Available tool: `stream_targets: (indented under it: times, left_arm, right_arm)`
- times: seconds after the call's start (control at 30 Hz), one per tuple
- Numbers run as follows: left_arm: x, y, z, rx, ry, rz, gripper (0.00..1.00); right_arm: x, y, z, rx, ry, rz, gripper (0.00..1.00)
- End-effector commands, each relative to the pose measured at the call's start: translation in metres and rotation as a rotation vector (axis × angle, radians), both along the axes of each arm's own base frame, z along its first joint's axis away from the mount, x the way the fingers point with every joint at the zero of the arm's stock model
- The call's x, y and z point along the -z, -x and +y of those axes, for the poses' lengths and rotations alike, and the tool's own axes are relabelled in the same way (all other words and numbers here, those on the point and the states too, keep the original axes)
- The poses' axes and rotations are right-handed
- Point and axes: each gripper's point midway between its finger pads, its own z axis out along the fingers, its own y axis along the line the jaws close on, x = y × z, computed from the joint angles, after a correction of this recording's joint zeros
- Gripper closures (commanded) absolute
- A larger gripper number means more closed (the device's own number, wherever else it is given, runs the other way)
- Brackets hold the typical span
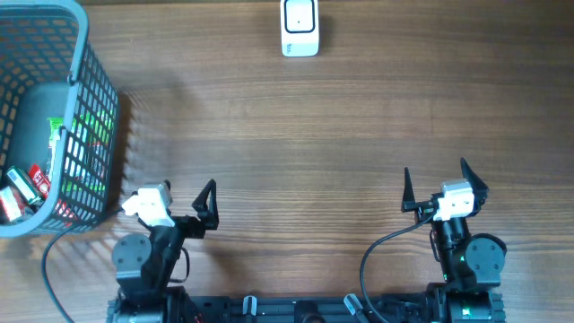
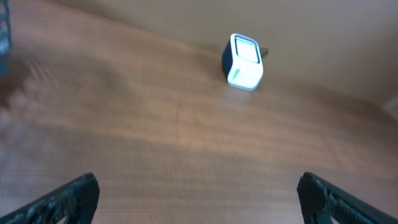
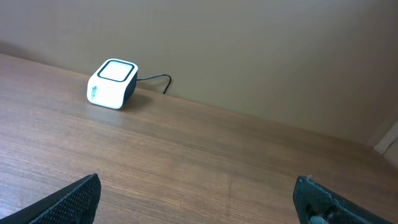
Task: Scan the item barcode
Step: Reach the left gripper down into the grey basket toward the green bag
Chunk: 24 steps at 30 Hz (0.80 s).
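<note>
The left gripper (image 2: 199, 200) and right gripper (image 1: 435, 170) sit wide open and empty at the near edge of the tabletop (image 1: 296, 135), packaged items (image 1: 22, 188) wait in a grey basket (image 1: 94, 108) beside the left arm, and the white scanner (image 1: 300, 27) stands at the far edge, window up, ready to read a barcode

The overhead view looks straight down on the bench (image 1: 314, 135) from high up. Each wrist view sits low at the near side, facing across toward the far wall (image 3: 249, 50); all three share the white scanner (image 1: 300, 27).
</note>
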Motion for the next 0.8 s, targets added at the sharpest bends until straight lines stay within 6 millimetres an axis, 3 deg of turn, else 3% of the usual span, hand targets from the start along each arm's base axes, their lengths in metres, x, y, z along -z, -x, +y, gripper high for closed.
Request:
stream_targets:
  times: [0.0, 0.13, 0.23, 0.27, 0.37, 0.47, 0.57, 0.63, 0.77]
  left_arm:
    - [-0.061, 0.008, -0.004, 0.019, 0.020, -0.027, 0.00]
    - [-0.136, 0.012, -0.010, 0.048, 0.040, 0.047, 0.00]
    - [-0.179, 0.001, -0.011, 0.060, 0.050, 0.177, 0.00]
    - [-0.205, -0.011, -0.010, 0.075, 0.017, 0.232, 0.00]
    - [-0.245, -0.036, -0.009, 0.097, -0.028, 0.258, 0.00]
    - [-0.292, -0.078, -0.006, 0.094, -0.035, 0.202, 0.00]
    - [-0.300, -0.116, 0.004, 0.054, -0.057, 0.177, 0.00]
    - [-0.287, -0.136, 0.034, -0.098, -0.118, 0.212, 0.00]
    - [-0.272, -0.139, 0.106, -0.398, -0.167, 0.278, 0.00]
  right_arm:
    - [0.000, 0.000, 0.002, -0.012, 0.005, 0.000, 0.00]
    - [0.000, 0.000, 0.002, -0.012, 0.005, 0.000, 0.00]
    - [0.000, 0.000, 0.002, -0.012, 0.005, 0.000, 0.00]
    - [0.000, 0.000, 0.002, -0.012, 0.005, 0.000, 0.00]
    - [0.000, 0.000, 0.002, -0.012, 0.005, 0.000, 0.00]
    - [0.000, 0.000, 0.002, -0.012, 0.005, 0.000, 0.00]
    - [0.000, 0.000, 0.002, -0.012, 0.005, 0.000, 0.00]
    - [0.000, 0.000, 0.002, -0.012, 0.005, 0.000, 0.00]
    - [0.000, 0.000, 0.002, -0.012, 0.005, 0.000, 0.00]
